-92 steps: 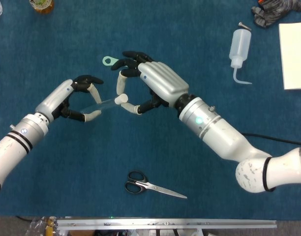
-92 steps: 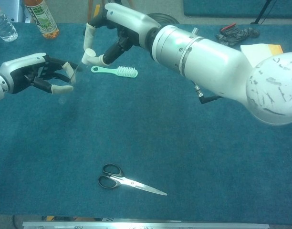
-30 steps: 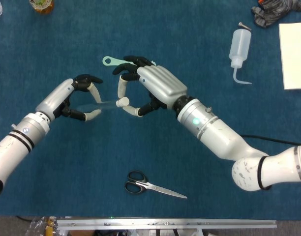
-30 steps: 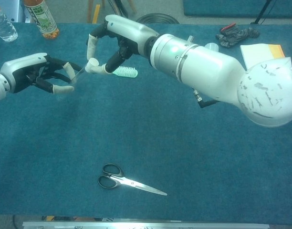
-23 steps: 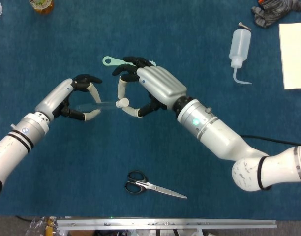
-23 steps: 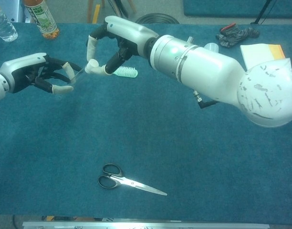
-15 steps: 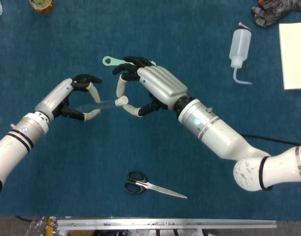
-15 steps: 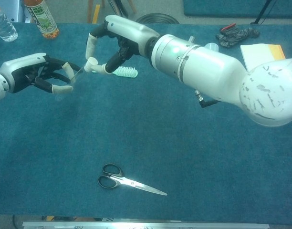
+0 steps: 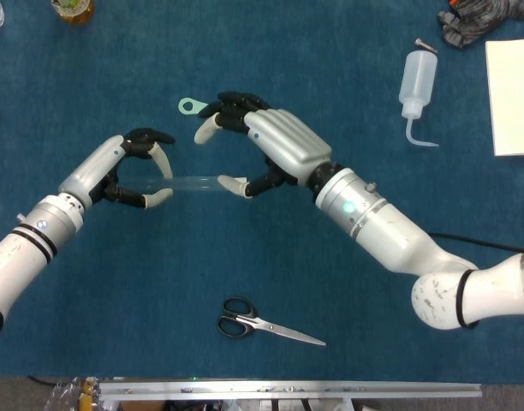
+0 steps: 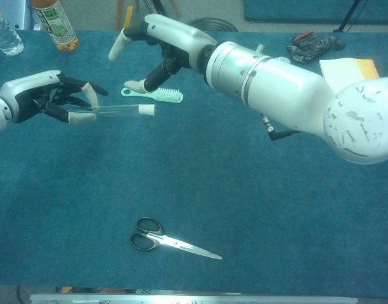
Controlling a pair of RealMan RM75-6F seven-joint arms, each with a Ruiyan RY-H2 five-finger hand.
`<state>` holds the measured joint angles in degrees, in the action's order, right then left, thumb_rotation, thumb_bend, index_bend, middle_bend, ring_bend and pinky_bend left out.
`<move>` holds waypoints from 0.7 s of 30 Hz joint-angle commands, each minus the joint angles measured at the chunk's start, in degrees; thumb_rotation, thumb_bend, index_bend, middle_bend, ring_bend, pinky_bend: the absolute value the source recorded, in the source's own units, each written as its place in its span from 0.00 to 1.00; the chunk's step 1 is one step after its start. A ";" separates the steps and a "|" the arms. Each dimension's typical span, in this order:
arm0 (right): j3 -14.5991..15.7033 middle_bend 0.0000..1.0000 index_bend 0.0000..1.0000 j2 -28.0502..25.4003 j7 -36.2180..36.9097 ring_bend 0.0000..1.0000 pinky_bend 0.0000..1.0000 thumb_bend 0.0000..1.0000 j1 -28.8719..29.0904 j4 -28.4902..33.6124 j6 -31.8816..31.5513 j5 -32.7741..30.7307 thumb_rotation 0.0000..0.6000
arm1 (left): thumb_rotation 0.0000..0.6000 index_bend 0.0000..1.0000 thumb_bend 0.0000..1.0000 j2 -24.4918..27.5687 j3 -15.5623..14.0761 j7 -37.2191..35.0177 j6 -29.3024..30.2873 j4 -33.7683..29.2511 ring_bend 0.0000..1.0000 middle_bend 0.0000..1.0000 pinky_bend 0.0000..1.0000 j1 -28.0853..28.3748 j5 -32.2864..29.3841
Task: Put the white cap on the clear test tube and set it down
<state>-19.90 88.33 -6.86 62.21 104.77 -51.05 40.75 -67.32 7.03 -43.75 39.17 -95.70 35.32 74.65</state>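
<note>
Surface [image 9: 91, 291]: blue cloth, wide bare stretch in front of both arms, scissors [image 9: 266, 324] near the front edge; brush [image 10: 157, 94] just behind the work. Right robot hand [image 9: 275, 145]: fingers spread, holding nothing, just beside the capped end. Left robot hand [image 9: 125, 171]: pinches the tube [image 9: 181, 182], held level above the surface. Cap [image 10: 146, 109]: white, seated on the tube's free end. Judgement: capping looks done; set-down remains; next move calls for lowering the tube flat onto bare cloth below, clear of scissors, then letting go; a round tube may roll.
</note>
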 commanded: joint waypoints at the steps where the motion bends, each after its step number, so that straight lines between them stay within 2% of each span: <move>1: -0.09 0.18 0.33 -0.41 0.22 0.00 0.02 0.26 -0.33 0.07 -0.18 0.29 1.00 | 1.00 0.61 0.34 -0.12 -0.04 0.12 -0.06 0.26 0.00 0.17 0.16 -0.01 -0.02; 8: 0.04 0.18 0.33 -2.84 0.53 0.00 0.02 0.26 -1.74 0.72 -0.70 0.79 1.00 | 1.00 0.61 0.34 -0.87 -0.33 1.15 -0.04 1.89 0.00 0.17 0.16 -0.09 -0.14; 21: 0.95 0.18 0.33 -8.75 1.83 0.00 0.02 0.26 -5.37 3.39 -1.06 2.60 1.00 | 1.00 0.61 0.34 -8.03 -1.89 11.75 1.74 10.60 0.00 0.17 0.16 0.04 -1.85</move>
<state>-19.01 79.80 -5.21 57.03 107.97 -52.14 43.18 -74.58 5.31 -32.64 40.95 -85.88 35.22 73.31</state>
